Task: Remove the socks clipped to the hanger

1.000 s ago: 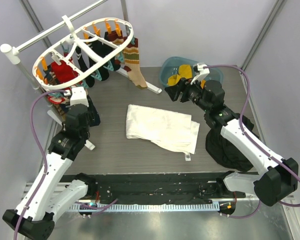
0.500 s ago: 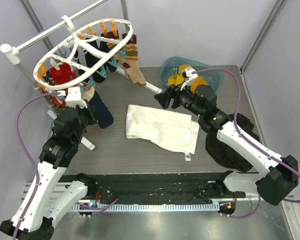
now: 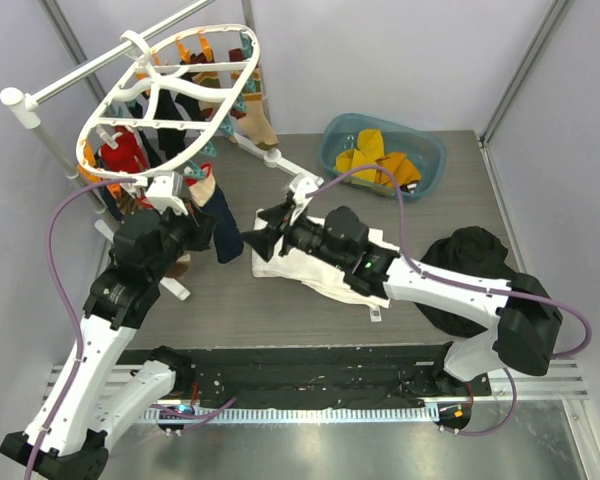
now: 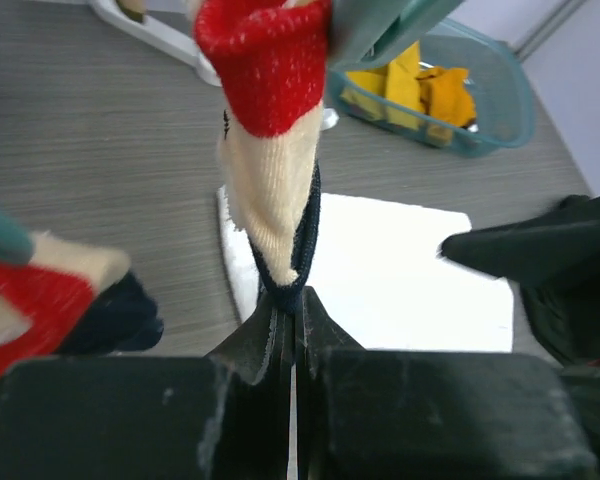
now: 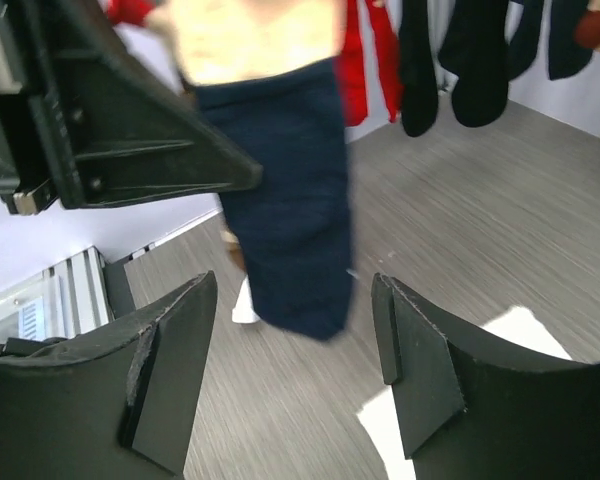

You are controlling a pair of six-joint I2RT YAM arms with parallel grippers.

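Observation:
The white oval hanger (image 3: 170, 95) hangs tilted from the pole at the back left, with black, red and striped socks (image 3: 120, 152) clipped under it. One red, cream and navy sock (image 3: 223, 225) hangs from a teal clip at its near edge. My left gripper (image 3: 204, 232) is shut on this sock's navy edge; in the left wrist view (image 4: 292, 300) the jaws pinch the fabric (image 4: 270, 180). My right gripper (image 3: 253, 240) is open just right of the sock. In the right wrist view (image 5: 290, 370) the navy part (image 5: 290, 250) hangs just ahead of the spread fingers.
A teal basin (image 3: 432, 150) with yellow socks stands at the back right. A large white cloth (image 3: 325, 275) lies mid-table under my right arm. A black garment heap (image 3: 475, 275) lies to the right. The white pole stand (image 3: 40, 100) rises at the back left.
My right arm swung left from the basin across the white cloth to the navy sock. My left gripper moved rightward and closed on the sock, and the hanger tilted up.

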